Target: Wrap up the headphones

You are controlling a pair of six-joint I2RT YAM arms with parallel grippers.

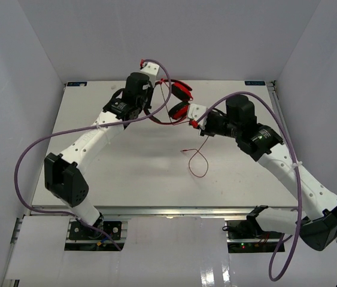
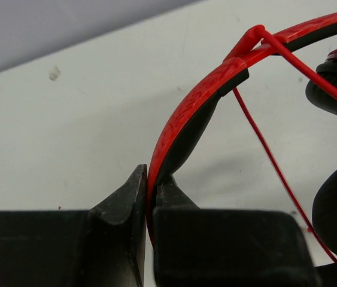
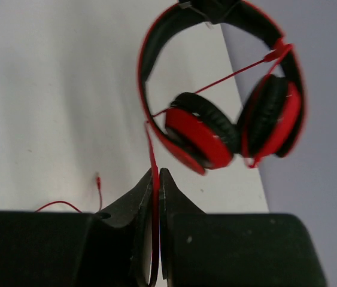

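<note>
Fingers point(image 2: 120, 209) on headband point(image 2: 183, 116) — on cable point(image 3: 151, 149)

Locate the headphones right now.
The headphones are at the table's far centre in the top view, between the two hands. The left hand grips the headband; the right hand pinches the cable.

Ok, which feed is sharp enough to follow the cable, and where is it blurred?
Top external: even light, soft shadows, the thin cable loop is faint but readable. Left wrist: the headband is crisp, the fingers dark and featureless. Right wrist: the ear cups look soft, slightly blurred.
</note>
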